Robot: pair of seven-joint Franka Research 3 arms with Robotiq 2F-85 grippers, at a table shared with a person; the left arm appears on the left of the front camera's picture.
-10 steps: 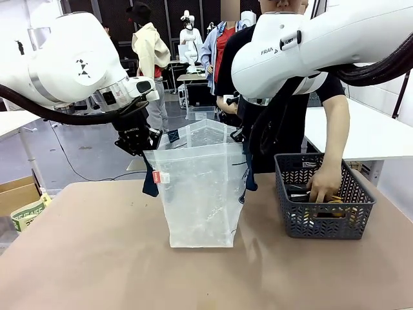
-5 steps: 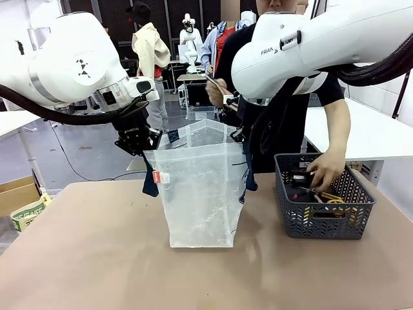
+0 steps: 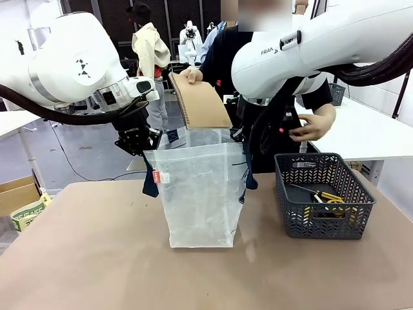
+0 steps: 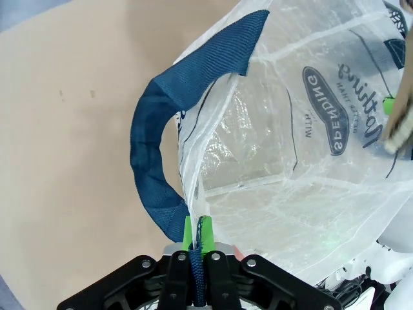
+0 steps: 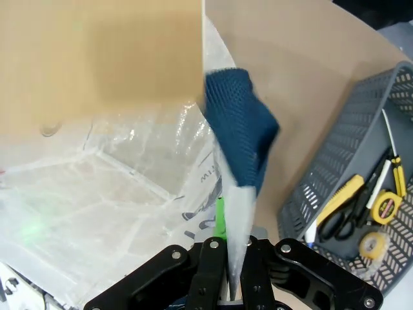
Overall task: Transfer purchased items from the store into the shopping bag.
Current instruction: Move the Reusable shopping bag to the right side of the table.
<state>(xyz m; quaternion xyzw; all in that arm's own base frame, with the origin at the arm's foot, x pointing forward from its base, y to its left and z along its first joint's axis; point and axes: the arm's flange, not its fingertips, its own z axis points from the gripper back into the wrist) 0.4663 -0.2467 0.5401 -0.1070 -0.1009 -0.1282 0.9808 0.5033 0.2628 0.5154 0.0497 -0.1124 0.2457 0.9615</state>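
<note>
The translucent white shopping bag point(image 3: 200, 194) stands upright in the middle of the table. My left gripper point(image 3: 139, 139) is shut on its left rim by the navy handle point(image 4: 155, 148). On the opposite rim my right gripper point(image 3: 245, 137) is shut, so the mouth is held wide. A person's hand holds a flat brown notebook point(image 3: 200, 103) just above the mouth; it also shows in the right wrist view point(image 5: 103, 58). The dark grey lattice basket point(image 3: 326, 216) sits to the right with yellow and black items point(image 5: 352, 206) inside. The person's other hand point(image 3: 310, 126) hovers above it.
The bag's empty bottom point(image 4: 245, 155) is visible through its mouth. A white table point(image 3: 368, 132) lies behind the basket on the right. Cardboard boxes point(image 3: 19, 197) sit on the floor beyond the table's left edge. Bare brown tabletop point(image 3: 97, 258) stretches in front of the bag.
The person's hand has come up out of the basket. Their other hand has brought the brown notebook over the bag's mouth. Both grippers keep holding the rim in place.
</note>
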